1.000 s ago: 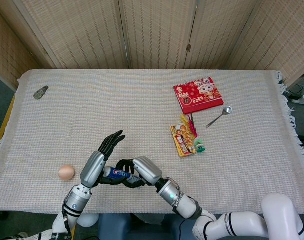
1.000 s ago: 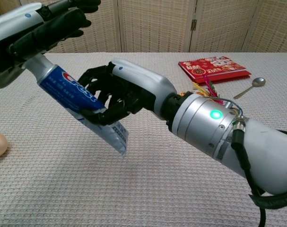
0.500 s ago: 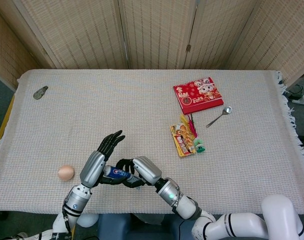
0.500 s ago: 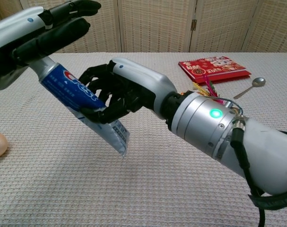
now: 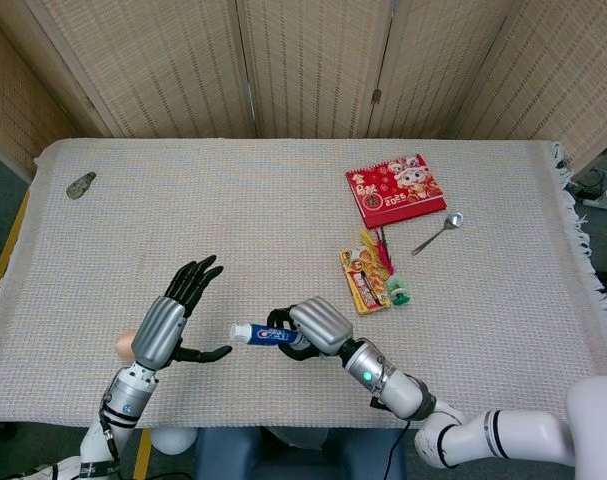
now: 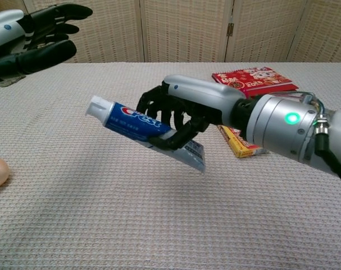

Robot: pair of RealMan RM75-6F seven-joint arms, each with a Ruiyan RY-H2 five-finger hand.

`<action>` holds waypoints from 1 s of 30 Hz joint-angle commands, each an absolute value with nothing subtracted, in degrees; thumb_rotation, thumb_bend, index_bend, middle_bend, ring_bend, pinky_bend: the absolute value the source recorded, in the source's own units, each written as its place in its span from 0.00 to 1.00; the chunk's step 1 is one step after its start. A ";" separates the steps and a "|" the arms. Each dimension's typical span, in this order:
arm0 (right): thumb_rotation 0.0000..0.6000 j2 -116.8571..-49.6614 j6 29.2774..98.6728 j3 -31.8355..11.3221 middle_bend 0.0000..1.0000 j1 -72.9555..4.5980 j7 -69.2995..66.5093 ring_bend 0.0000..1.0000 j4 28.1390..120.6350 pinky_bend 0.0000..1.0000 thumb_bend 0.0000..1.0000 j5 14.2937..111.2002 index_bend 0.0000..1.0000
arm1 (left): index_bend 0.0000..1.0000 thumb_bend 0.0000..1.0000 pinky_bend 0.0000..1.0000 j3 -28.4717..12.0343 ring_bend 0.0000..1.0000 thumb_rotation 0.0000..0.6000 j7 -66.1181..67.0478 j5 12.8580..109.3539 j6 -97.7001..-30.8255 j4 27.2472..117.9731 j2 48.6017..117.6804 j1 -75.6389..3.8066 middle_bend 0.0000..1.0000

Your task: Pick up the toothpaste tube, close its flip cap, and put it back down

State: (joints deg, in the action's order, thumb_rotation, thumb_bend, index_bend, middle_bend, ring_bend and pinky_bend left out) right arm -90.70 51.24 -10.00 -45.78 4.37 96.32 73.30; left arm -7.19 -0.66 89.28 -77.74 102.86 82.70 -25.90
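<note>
From the head view, the right hand (image 5: 318,328) grips a blue-and-white toothpaste tube (image 5: 260,334) above the woven cloth of the desk (image 5: 283,210), cap end pointing toward the left hand (image 5: 173,315), whose fingers (image 5: 195,278) are spread, holding nothing, well apart from the tube; a tan egg (image 5: 124,344) shows just beside that hand, and a red printed booklet (image 5: 394,189), a metal spoon (image 5: 438,232) and a yellow snack packet (image 5: 364,279) lie farther off. From the chest view, black fingers (image 6: 178,132) of the right hand (image 6: 178,112) wrap the tube (image 6: 131,117), its label reading "Crest", held clear of the desk (image 6: 103,202) and tilted with the white cap end up at left and the crimped tail lower at right.
</note>
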 commanded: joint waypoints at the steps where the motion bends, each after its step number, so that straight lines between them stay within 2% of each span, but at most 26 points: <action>1: 1.00 -86.19 47.60 -8.31 0.52 -48.00 15.73 0.62 97.05 0.52 0.83 66.97 0.68 | 0.03 0.07 0.00 -6.90 0.00 0.28 -0.44 88.60 -77.12 101.92 81.48 -25.66 0.00; 5: 1.00 -86.04 47.19 -7.16 0.44 -49.62 23.99 0.53 97.11 0.43 0.83 60.96 0.59 | 0.04 0.07 0.00 -6.69 0.00 0.28 -0.77 87.82 -76.48 100.61 80.39 -25.45 0.00; 8: 1.00 -86.84 47.38 -6.37 0.37 -50.87 28.74 0.42 96.85 0.36 0.83 56.66 0.47 | 0.05 0.07 0.00 -6.44 0.00 0.28 -0.77 87.62 -76.40 99.87 79.71 -25.18 0.01; 11: 1.00 -87.62 47.53 -5.77 0.29 -52.07 31.92 0.29 96.85 0.27 0.81 52.96 0.34 | 0.06 0.07 0.00 -6.21 0.00 0.28 -1.33 87.34 -76.53 99.32 79.18 -24.75 0.01; 13: 1.00 -87.75 47.93 -5.43 0.21 -52.71 33.59 0.20 97.36 0.21 0.77 50.95 0.19 | 0.06 0.07 0.00 -6.10 0.00 0.28 -1.06 86.93 -76.52 98.87 78.62 -24.45 0.02; 16: 1.00 -86.73 49.43 -5.58 0.10 -52.66 33.88 0.12 99.36 0.16 0.71 50.07 0.02 | 0.06 0.06 0.00 -6.19 0.00 0.28 -0.01 86.33 -76.76 97.87 77.55 -24.00 0.02; 19: 1.00 -83.91 51.87 -6.03 0.05 -51.16 31.81 0.11 102.63 0.14 0.70 52.00 0.00 | 0.06 0.06 0.00 -6.59 0.00 0.28 -0.26 84.66 -76.68 97.55 76.03 -23.40 0.02; 21: 1.00 -81.30 53.92 -5.96 0.06 -49.48 29.99 0.12 104.78 0.14 0.70 54.21 0.00 | 0.06 0.06 0.00 -6.74 0.00 0.28 -1.04 84.01 -76.78 97.11 74.81 -22.95 0.03; 24: 1.00 -77.09 60.50 -4.95 0.13 -44.77 26.10 0.19 106.71 0.18 0.70 61.55 0.01 | 0.11 0.07 0.00 -7.31 0.03 0.28 -3.24 83.51 -78.36 94.72 73.18 -21.77 0.07; 26: 1.00 -74.93 65.08 -3.80 0.19 -41.61 23.94 0.23 106.81 0.21 0.70 66.39 0.05 | 0.15 0.09 0.00 -7.66 0.07 0.29 -4.66 82.58 -79.14 93.70 72.40 -20.90 0.10; 27: 1.00 -73.89 67.34 -3.10 0.21 -39.98 22.81 0.24 106.60 0.22 0.70 68.67 0.09 | 0.16 0.11 0.00 -7.90 0.09 0.36 -5.42 81.85 -79.48 93.47 72.04 -20.42 0.12; 28: 1.00 -72.38 69.97 -2.16 0.23 -37.89 21.24 0.26 106.36 0.23 0.70 71.21 0.13 | 0.18 0.16 0.01 -8.18 0.12 0.53 -5.71 81.03 -80.09 93.01 71.58 -19.77 0.14; 29: 1.00 -71.27 71.78 -1.56 0.24 -36.40 19.80 0.27 106.14 0.24 0.70 72.90 0.16 | 0.19 0.18 0.02 -8.30 0.13 0.64 -5.60 80.67 -80.64 92.53 71.29 -19.29 0.16; 30: 1.00 -69.80 74.02 -0.76 0.25 -34.48 17.89 0.27 105.74 0.24 0.70 74.94 0.17 | 0.20 0.23 0.03 -8.36 0.15 0.81 -5.55 80.19 -81.31 92.11 70.94 -18.61 0.18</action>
